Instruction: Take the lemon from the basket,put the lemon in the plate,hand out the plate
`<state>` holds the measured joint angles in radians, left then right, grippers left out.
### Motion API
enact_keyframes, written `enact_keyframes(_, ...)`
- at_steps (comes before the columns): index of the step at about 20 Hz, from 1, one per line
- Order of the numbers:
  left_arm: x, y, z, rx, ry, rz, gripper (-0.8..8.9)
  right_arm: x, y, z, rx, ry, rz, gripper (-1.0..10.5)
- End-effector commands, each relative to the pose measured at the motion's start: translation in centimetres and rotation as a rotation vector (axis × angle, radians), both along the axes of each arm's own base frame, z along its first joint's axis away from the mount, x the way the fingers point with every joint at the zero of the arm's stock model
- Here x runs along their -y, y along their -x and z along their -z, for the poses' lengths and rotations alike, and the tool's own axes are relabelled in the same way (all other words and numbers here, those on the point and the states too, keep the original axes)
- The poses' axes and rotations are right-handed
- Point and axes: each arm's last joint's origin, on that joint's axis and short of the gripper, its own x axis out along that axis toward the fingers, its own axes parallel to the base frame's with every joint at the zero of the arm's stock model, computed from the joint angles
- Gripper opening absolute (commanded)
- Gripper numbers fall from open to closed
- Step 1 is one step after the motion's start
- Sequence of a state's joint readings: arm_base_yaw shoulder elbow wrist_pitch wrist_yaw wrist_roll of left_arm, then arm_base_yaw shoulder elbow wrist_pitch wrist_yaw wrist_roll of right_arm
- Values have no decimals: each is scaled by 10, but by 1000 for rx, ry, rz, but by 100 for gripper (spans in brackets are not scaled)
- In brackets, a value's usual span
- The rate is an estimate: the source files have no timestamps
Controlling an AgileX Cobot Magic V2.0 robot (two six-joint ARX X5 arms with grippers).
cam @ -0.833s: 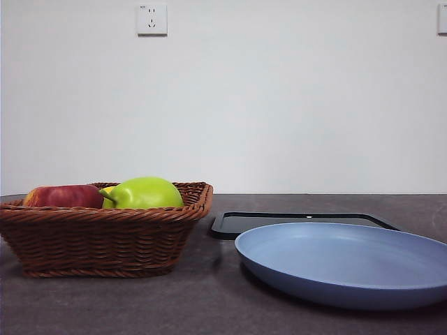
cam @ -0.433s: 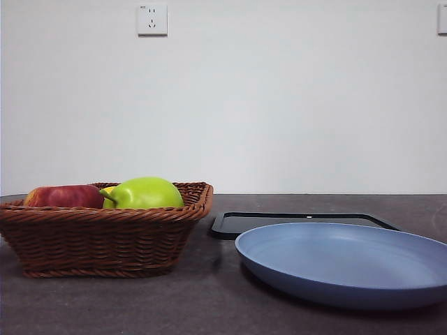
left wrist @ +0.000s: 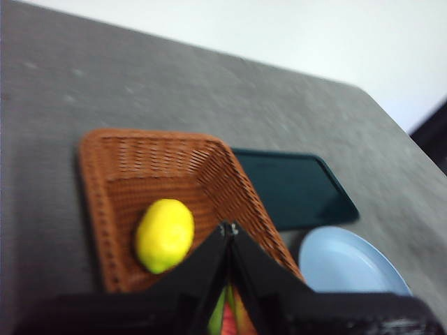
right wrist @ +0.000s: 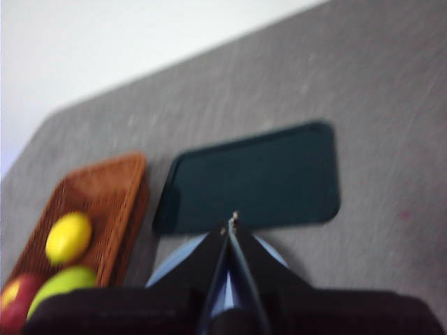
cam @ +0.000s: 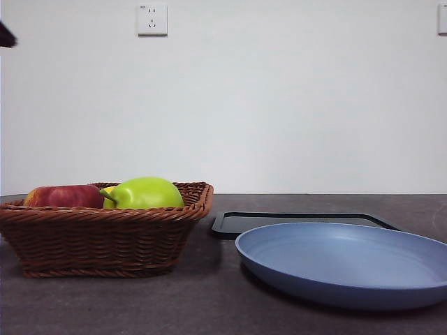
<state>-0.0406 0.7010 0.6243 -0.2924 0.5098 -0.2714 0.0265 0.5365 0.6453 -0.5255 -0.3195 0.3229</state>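
The lemon (left wrist: 165,235) lies inside the basket (left wrist: 119,159), resting on the woven floor near one of its side walls. In the front view only a sliver of the lemon (cam: 108,190) shows, tucked behind the green fruit (cam: 144,192) and beside the red apple (cam: 63,196), both of which rise above the braided rim. The basket (cam: 105,241) stands on the dark grey counter (cam: 209,307) toward its left edge.

The plate (cam: 346,262) sits toward the right edge of the counter, near the front, a small gap away from the basket. Just behind the plate lies the flat black tray (cam: 300,222), its near edge partly hidden by the plate's raised rim.

The left hand (left wrist: 228,229) hangs above the basket, its two black jaws pressed together tip to tip with nothing between them; the lemon lies just beside those tips in the left wrist view, not touched. A strip of green and red fruit shows below the jaws. The right hand (right wrist: 232,221) hovers over the plate (right wrist: 164,271) and the tray (right wrist: 255,183), its jaws likewise clenched to a point and holding nothing. From that view the basket (right wrist: 98,192) with the lemon (right wrist: 68,237) lies off to the side.

A black tip (cam: 5,35) shows at the upper left corner of the front view. On the wall behind, a white socket (cam: 151,19) is mounted.
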Motion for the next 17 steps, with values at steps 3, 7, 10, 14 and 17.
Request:
enact_keyframes(3, 8, -19, -7, -96, -38, 104, 7, -4, -20, -1, -140, 54, -154, 6)
enact_keyframes(7, 18, -31, -8, -159, -94, 180, 8, -5, -36, 11, -278, 57, -220, 31)
enact_keyframes(10, 27, -36, -8, -163, -105, 224, 99, -6, -49, 26, -400, 58, -224, 159)
enact_keyframes(14, 46, -44, -19, -186, -150, 206, 341, -25, -96, 79, -636, 144, -256, 4)
enact_keyframes(17, 55, -64, -31, -182, -295, 200, 341, -23, -81, 62, -585, 144, -254, 4)
